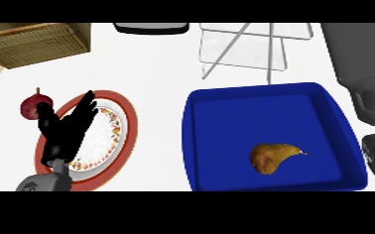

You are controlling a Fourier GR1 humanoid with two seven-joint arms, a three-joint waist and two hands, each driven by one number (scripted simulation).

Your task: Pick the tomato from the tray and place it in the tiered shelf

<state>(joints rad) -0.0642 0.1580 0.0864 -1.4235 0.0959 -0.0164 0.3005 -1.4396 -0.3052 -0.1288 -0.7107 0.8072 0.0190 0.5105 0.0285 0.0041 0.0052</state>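
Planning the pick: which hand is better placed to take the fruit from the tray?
Likely right: the fruit sits at the view's right; the left hand rests over the plate, far left.

The light is strong and even all over. The counter [157,79] is so white and bright that I can see almost no shadows on it. My left hand [66,129] looks flat black over the plate [126,124], with no dark patch under it. The blue tray [192,144] is darker along its far and right walls. The brown fruit [273,158] in it has a tiny white shine on its right tip. The far shelf [242,44] looks pale and faint against the white.
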